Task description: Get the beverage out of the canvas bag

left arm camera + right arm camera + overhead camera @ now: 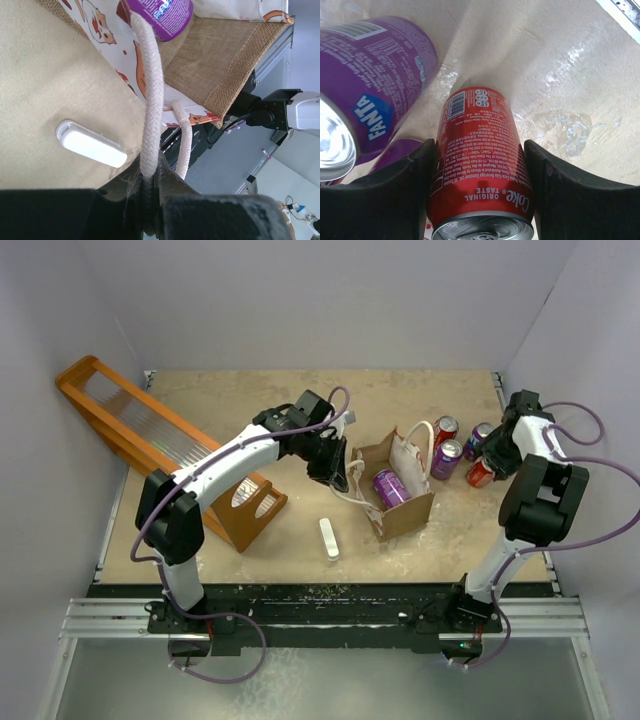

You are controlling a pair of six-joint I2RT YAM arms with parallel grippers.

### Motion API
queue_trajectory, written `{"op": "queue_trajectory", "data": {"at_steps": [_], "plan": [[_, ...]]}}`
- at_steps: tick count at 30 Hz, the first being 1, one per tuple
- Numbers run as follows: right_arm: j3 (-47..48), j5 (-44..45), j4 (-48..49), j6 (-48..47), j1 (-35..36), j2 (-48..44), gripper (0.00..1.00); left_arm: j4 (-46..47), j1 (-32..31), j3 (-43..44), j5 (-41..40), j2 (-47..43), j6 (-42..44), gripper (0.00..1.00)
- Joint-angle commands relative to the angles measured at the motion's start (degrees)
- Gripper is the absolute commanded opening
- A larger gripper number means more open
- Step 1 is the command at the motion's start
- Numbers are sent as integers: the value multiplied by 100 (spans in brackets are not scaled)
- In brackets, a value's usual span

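Note:
The canvas bag (405,502) stands open at mid-table, brown with white printed side panels. A purple beverage can (390,487) lies inside it. My left gripper (338,475) is at the bag's left side, shut on one white rope handle (150,90). The left wrist view shows the bag's burlap wall (215,65) and the purple can (165,15) above the pinched rope at the left gripper (152,172). My right gripper (487,462) is at the far right, with its jaws opening around an upright red Coke can (480,165) standing on the table.
Beside the Coke can stand a purple Fanta can (370,90), another purple can (447,458) and a red can (445,430). A long orange wooden rack (150,440) lies at the left. A small white oblong object (329,538) lies in front of the bag.

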Motion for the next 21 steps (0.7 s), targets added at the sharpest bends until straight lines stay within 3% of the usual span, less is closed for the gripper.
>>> {"op": "queue_trajectory", "data": {"at_steps": [1,4,5,14,21], "plan": [[113,-262,243,-224,7,-256,71,-31,26,234,80,54,222,0],[-96,-566,369,-375,5,-455,95,68,28,138,160,48,235,0],[-129,-600,371,-434,5,-499,99,130,32,74,207,34,224,0],[-555,-369,211,-769,16,-1538,100,715,13,-665,475,-284,37,0],[-2272,-792,122,-864,17,-3102,100,722,7,-734,682,-310,151,0]]}}
